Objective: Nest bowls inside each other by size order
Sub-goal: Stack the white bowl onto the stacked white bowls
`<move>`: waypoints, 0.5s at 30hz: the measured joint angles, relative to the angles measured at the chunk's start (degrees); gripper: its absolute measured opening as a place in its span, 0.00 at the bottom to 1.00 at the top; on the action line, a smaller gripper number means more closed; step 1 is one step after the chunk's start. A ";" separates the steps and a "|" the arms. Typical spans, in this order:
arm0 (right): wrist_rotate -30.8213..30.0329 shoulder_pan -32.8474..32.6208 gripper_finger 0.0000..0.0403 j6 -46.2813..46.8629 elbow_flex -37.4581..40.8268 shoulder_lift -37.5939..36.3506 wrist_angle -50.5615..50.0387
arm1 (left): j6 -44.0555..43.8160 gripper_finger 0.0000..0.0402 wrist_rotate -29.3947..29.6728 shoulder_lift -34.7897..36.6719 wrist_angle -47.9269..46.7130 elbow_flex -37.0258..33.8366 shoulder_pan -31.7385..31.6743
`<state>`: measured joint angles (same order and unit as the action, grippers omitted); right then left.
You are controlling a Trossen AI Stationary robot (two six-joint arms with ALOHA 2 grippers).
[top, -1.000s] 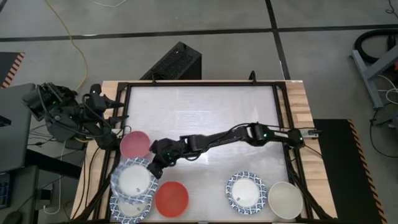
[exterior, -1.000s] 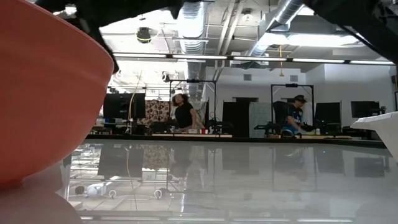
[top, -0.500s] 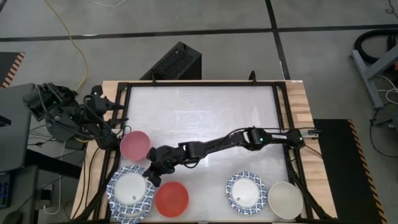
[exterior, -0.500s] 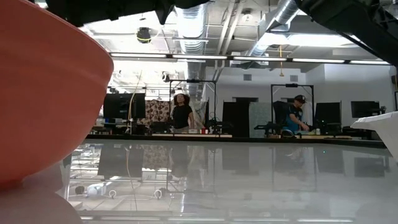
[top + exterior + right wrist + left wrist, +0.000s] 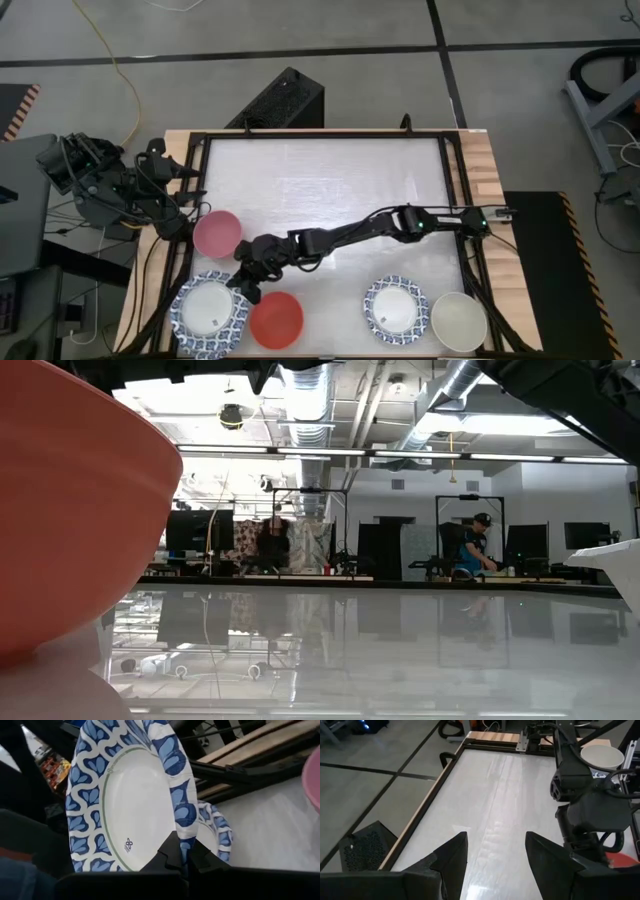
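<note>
My right gripper (image 5: 244, 282) reaches across the table to the near left corner. It is shut on the rim of a blue-and-white bowl (image 5: 208, 308), which lies over another blue-and-white bowl (image 5: 216, 829). A pink bowl (image 5: 217, 233) stands just behind them and a red bowl (image 5: 276, 320) to their right. A third blue-and-white bowl (image 5: 396, 306) and a cream bowl (image 5: 459, 320) stand at the near right. My left gripper (image 5: 495, 862) is open and empty at the table's left edge (image 5: 190, 203). My right gripper pinches the bowl's blue patterned rim (image 5: 181, 831) between its two fingers, on the side of the bowl toward the table's right. The fingers come from the right, slanting down. The bowl sits over the lower bowl; whether it rests on it I cannot tell.
The middle and far part of the white table top (image 5: 330, 190) holds no objects. A black frame (image 5: 455, 180) runs around the table. The red bowl (image 5: 60, 510) fills the low view's left. People sit at desks in the room behind.
My right gripper has gone toward the table's near edge, carrying the blue-and-white bowl with it. The bowl had been offset toward the far side of the lower bowl and is now less so.
</note>
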<state>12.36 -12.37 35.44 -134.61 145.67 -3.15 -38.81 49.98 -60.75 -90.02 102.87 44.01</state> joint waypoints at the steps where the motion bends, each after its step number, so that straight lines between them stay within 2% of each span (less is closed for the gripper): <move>1: 0.00 -0.17 0.02 -0.21 0.00 0.00 0.13 | 0.00 0.47 -0.01 -0.01 0.00 0.00 0.00; 7: 1.86 -0.52 0.02 -0.24 -0.10 0.76 3.66 | -0.01 0.47 0.01 -0.80 0.00 0.00 0.00; 10: 6.04 -0.09 0.02 4.82 0.05 2.42 12.40 | 0.07 0.47 0.04 -1.38 -0.01 0.00 0.00; 15: 5.49 0.98 0.02 7.77 -0.28 3.20 21.31 | 0.13 0.47 -0.08 -2.32 0.01 0.00 0.00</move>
<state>17.85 -11.39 43.21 -134.89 148.86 18.16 -38.67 49.90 -63.07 -90.01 102.87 44.01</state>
